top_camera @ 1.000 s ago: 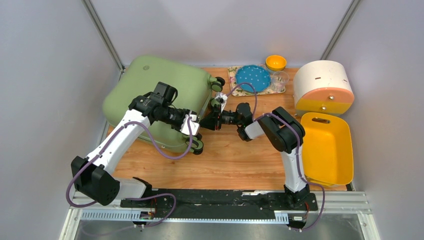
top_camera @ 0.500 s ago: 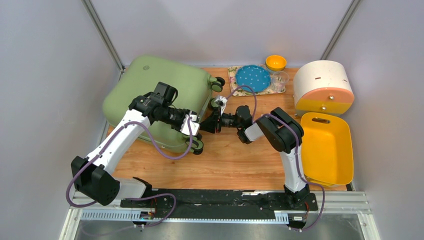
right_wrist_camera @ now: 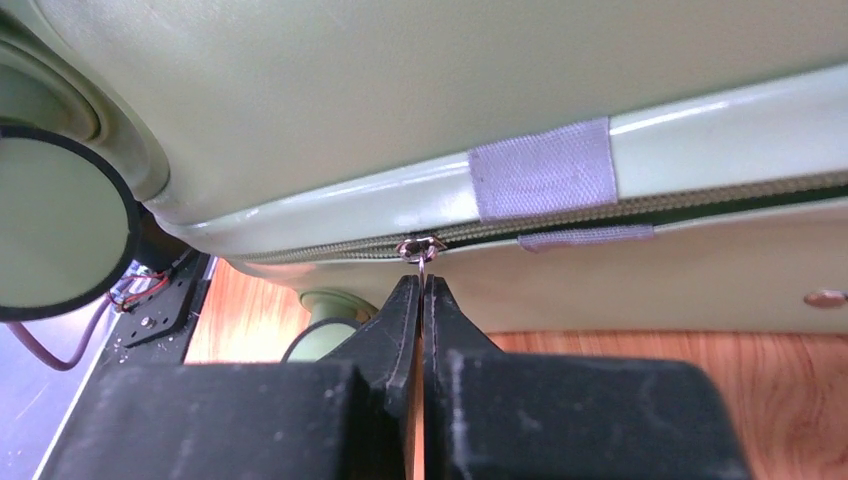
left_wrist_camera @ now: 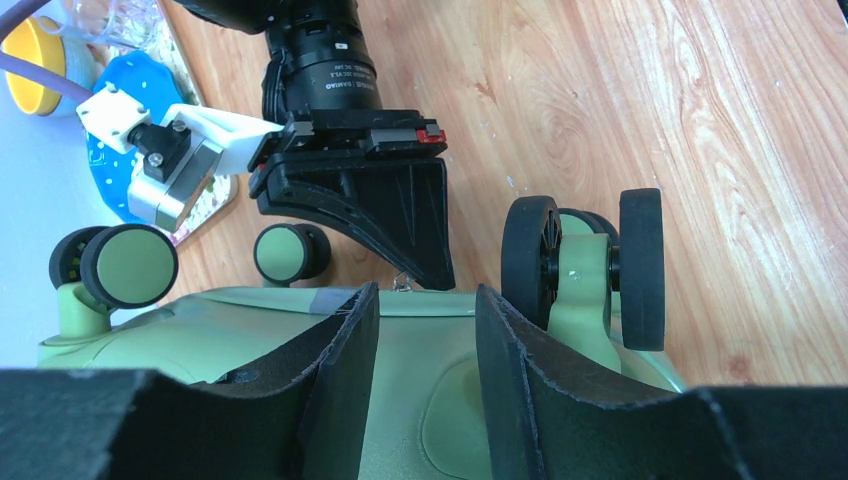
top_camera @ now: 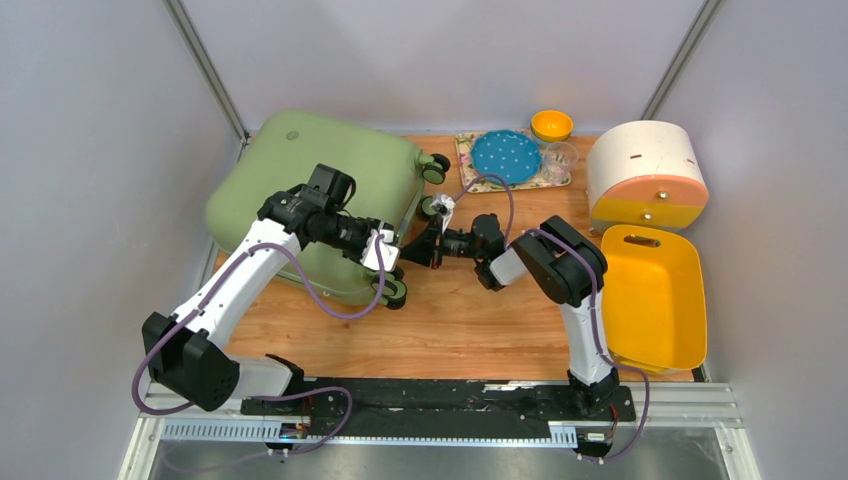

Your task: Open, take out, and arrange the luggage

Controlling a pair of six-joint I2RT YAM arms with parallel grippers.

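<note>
Right jaws now tight on luggage (right_wrist_camera: 400, 80) zipper-pull (right_wrist_camera: 421, 251)

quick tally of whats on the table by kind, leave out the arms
sage-green suitcase: 1
blue dotted plate: 1
yellow bowl: 1
clear glass: 1
floral mat: 1
round drawer box: 1
yellow tray: 1
total: 7

Bright, even light from above; soft shadows; faint glare on the luggage (right_wrist_camera: 500, 100); wrist-view foregrounds slightly blurred.
</note>
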